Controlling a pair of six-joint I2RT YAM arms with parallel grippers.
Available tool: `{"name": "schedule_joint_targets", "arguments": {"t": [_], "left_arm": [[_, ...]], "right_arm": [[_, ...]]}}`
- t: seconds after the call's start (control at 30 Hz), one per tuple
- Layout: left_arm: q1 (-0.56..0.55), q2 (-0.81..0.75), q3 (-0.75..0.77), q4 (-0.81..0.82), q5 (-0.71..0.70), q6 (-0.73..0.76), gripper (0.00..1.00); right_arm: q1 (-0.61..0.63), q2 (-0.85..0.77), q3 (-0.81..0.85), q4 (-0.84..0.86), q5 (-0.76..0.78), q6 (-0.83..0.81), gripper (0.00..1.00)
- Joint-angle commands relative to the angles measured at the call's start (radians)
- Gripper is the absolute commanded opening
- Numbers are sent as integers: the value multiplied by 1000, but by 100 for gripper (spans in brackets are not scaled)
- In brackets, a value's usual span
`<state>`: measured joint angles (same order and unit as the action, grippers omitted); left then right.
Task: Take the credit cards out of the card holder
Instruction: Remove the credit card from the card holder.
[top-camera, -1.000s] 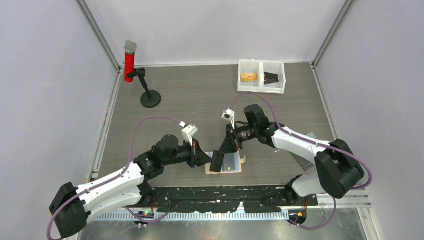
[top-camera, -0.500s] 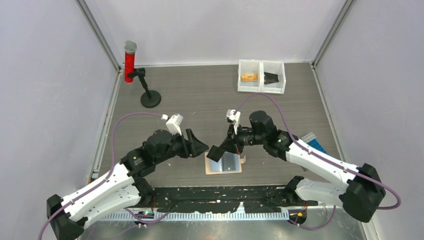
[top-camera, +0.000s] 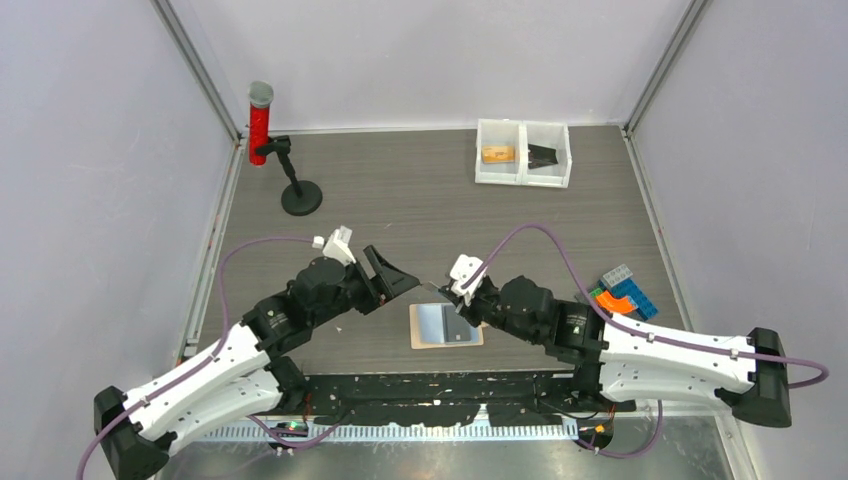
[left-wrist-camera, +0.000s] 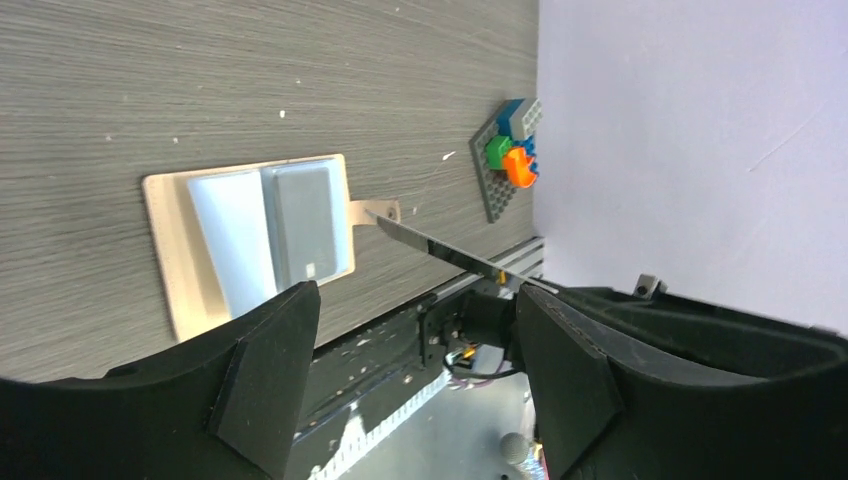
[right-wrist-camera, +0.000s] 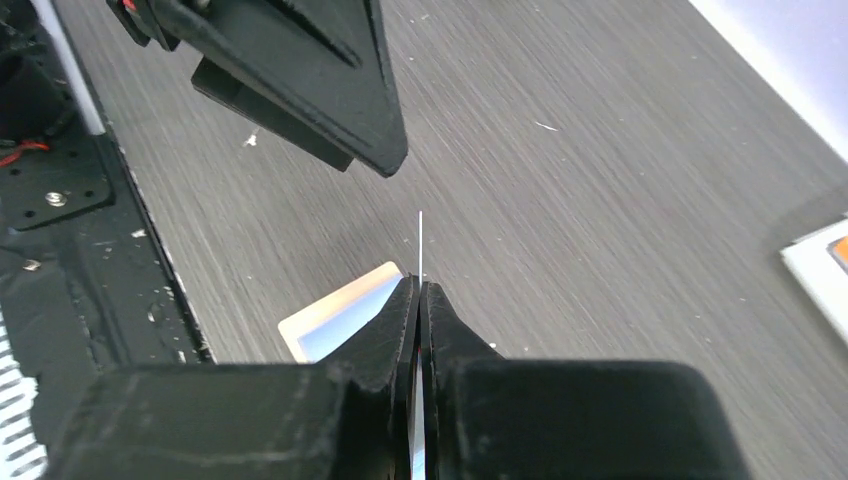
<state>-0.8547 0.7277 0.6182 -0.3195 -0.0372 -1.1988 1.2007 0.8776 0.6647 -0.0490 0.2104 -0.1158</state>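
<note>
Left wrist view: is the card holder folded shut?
No, the card holder lies open and flat, its grey-blue pockets facing up.

Two hands, one left (left-wrist-camera: 415, 300) and one right (right-wrist-camera: 420, 283), on one bench (top-camera: 400, 190): one holder (top-camera: 446, 325) between them, one card (left-wrist-camera: 450, 253) pinched in the right hand. Beyond both are one bin (top-camera: 523, 153), one red tube (top-camera: 260, 125) and one stand (top-camera: 298, 190), with one brick plate (top-camera: 622, 293) beside the right hand.

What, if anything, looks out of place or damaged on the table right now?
Nothing stands out. The card holder lies open and flat, and the right gripper pinches one credit card edge-on.
</note>
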Motion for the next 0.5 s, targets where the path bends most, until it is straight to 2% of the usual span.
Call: {"name": "schedule_joint_targets", "arguments": {"t": [0.0, 0.17, 0.47], "left_arm": [[4, -1, -32, 164, -13, -104, 75], [4, 25, -32, 186, -9, -117, 75], [3, 81, -60, 248, 20, -154, 69]], "right_arm": [[87, 30, 32, 23, 240, -88, 5], [179, 90, 53, 28, 349, -118, 5], [250, 142, 67, 111, 403, -133, 5]]}}
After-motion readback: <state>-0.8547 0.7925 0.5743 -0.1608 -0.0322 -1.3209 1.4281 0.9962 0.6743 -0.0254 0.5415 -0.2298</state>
